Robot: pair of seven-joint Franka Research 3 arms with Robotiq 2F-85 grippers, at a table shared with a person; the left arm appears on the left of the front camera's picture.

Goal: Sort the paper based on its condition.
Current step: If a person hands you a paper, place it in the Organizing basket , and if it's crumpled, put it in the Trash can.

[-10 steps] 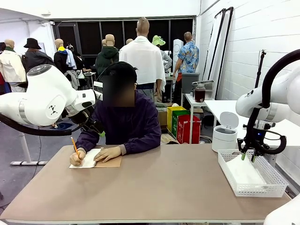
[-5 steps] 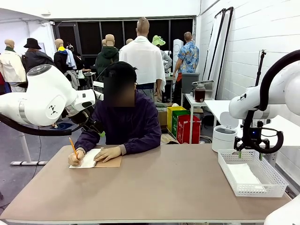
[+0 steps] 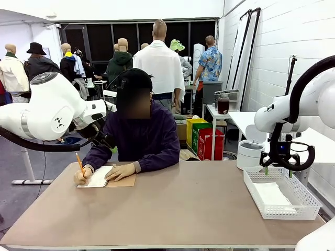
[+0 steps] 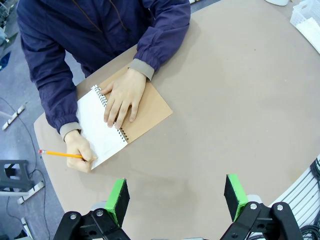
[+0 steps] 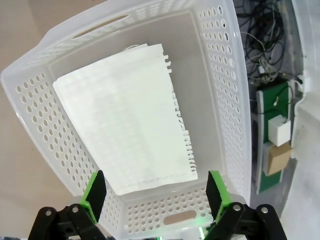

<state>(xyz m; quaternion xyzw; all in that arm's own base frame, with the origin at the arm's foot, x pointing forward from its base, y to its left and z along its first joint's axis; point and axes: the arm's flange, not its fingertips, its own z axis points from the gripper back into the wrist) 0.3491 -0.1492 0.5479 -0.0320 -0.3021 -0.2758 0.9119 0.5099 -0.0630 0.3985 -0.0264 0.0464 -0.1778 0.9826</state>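
Basket [image 4: 311,17] cut off top-rt; paper [image 5: 125,115] print illegible.

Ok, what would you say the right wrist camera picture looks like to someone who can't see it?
A flat white sheet of paper, one edge ragged with torn spiral holes, lies inside a white plastic basket with perforated walls, seen from above. The robot's jaws stand open above its near end, their green pads holding nothing.

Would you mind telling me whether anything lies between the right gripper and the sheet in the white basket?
Nothing visible does. The right gripper hangs above the basket with its jaws open, and the paper lies flat on the basket's floor directly beneath, uncovered.
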